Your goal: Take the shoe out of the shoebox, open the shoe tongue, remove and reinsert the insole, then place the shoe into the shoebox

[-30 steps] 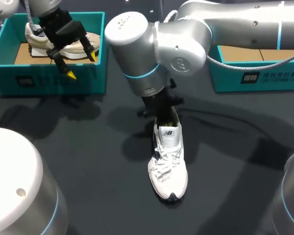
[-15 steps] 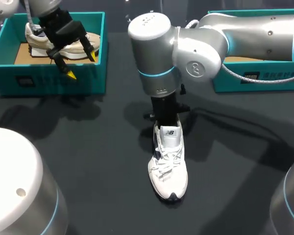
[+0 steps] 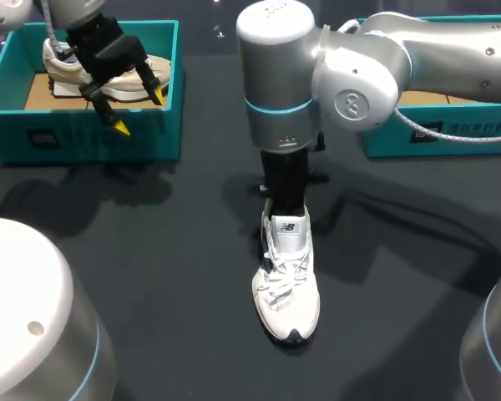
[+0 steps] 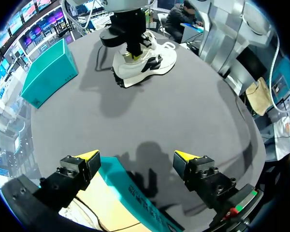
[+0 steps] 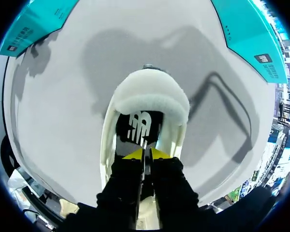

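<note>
A: Head view, counts?
B: 2 boxes, left shoebox (image 3: 92, 138) and right shoebox (image 3: 451, 134), both far. 2 shoes: beige shoe (image 3: 63, 71) inside left shoebox, white shoe (image 3: 287, 280) mid-table under right arm (image 3: 284, 92). Bare tabletop (image 3: 150, 251) all round.
A: Left wrist?
B: Left gripper (image 4: 136, 155) spread apart above left shoebox's edge.
A: Right wrist?
B: Right gripper (image 5: 145, 153) pinched together in white shoe's opening, over insole (image 5: 140, 126).

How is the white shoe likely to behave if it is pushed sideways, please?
The white shoe would probably slide, not roll: its flat sole sits on the table. Its padded collar and laces look soft, so likely floppy there.
</note>
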Tool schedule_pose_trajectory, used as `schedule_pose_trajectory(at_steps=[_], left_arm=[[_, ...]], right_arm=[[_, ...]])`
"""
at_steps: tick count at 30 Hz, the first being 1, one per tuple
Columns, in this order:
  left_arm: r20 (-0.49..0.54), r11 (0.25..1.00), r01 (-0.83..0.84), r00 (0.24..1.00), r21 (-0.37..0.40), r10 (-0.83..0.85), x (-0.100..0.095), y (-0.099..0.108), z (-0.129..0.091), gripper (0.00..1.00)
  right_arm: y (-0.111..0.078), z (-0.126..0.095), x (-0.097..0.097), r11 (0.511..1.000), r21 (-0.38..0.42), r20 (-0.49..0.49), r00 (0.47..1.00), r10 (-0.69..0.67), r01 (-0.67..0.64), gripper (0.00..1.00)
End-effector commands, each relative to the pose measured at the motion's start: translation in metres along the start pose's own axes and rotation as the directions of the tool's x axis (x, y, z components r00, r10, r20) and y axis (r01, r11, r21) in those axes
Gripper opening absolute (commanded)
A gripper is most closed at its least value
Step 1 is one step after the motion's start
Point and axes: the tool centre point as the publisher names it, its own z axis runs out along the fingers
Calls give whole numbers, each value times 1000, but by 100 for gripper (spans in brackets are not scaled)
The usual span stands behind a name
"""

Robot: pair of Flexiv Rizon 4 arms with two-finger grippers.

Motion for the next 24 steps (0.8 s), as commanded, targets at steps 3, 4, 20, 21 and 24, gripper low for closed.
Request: schedule_pose_trajectory(at_steps=[3,4,20,21,24], left_arm=[[1,1000,0,1000,-2,0,1,0,0,100],[1,1000,0,1000,-2,0,1,0,0,100],[1,1000,0,1000,-2,0,1,0,0,100],[1,1000,0,1000,-2,0,1,0,0,100],[1,1000,0,1000,-2,0,1,0,0,100]], right_arm=[[-1,-4,-2,1000,20,-16,1000,-8,8,20],[-1,-3,-1,1000,27,-23,1000,-11,11,20],[-17,-9,12,997,73,-12,1000,26,-25,83],[-18,-10,13,997,72,-8,999,32,-31,87],[-21,-13,14,997,70,0,999,39,-38,100]])
